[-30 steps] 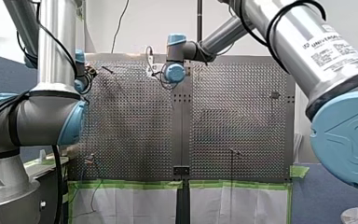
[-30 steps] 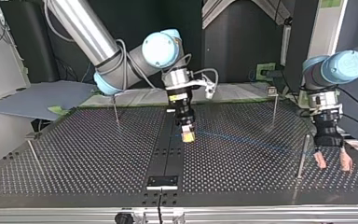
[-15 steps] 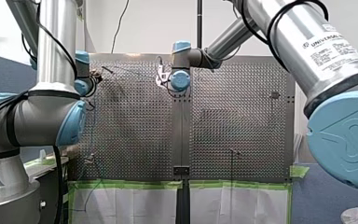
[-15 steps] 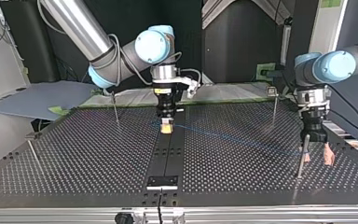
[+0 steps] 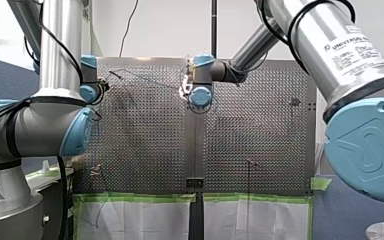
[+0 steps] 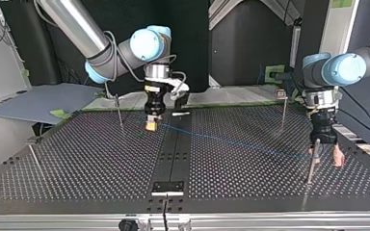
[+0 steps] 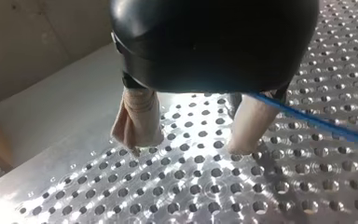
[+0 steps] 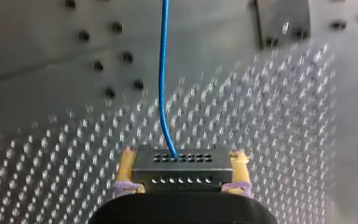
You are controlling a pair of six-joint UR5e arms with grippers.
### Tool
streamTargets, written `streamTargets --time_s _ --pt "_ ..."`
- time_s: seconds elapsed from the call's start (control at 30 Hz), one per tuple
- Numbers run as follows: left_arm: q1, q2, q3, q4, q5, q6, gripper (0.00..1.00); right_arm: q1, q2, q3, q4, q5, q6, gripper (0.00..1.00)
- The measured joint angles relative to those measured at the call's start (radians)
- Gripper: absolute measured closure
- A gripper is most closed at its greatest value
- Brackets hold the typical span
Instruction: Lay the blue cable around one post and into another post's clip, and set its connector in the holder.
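Black connector [image 8: 182, 169]: pinched between the yellow pads of my right gripper [image 8: 182, 161], held above the perforated table [image 6: 77, 159] near its dark centre strip. Its blue cable [image 6: 231, 141]: runs straight across the table to my left gripper [image 7: 191, 135], whose beige pads are spread with nothing between them. The cable passes just beside one pad, near a post [image 6: 312, 161].

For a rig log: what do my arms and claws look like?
Both arms, my left arm and my right arm, are silver tubes with light-blue joint caps and black cables; the right bears a Universal Robots label. The left claw is black with beige pads, the right claw black with yellow pads.
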Motion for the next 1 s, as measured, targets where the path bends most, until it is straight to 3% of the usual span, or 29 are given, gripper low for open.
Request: streamTargets --time_s 0.07,0.27,0.37,0.5,0.73,0.87,1.0 --pt "-0.001 0.000 0.000 -0.003 -0.004 0.001 0.00 -0.011 0.000 0.021 -0.021 0.021 0.018 1.00" --pt "-0.001 0.000 0.000 -0.004 -0.008 -0.001 0.00 -0.061 0.001 0.088 -0.088 0.065 0.045 1.00" --pt "-0.001 0.000 0.000 -0.004 -0.009 -0.001 0.00 -0.092 0.000 0.121 -0.121 0.060 0.060 1.00" --pt "-0.001 0.000 0.000 -0.005 -0.009 -0.002 0.00 -0.130 0.001 0.160 -0.160 0.032 0.068 1.00" --pt "-0.002 0.000 0.000 -0.005 -0.008 -0.001 0.00 -0.204 0.001 0.233 -0.233 -0.031 0.044 1.00" --pt "-0.002 0.000 0.000 -0.005 -0.008 0.000 0.00 -0.242 0.002 0.272 -0.272 -0.036 0.019 1.00" --pt "-0.002 0.000 -0.002 -0.004 -0.009 0.002 0.00 -0.281 0.003 0.311 -0.311 -0.019 0.006 1.00"
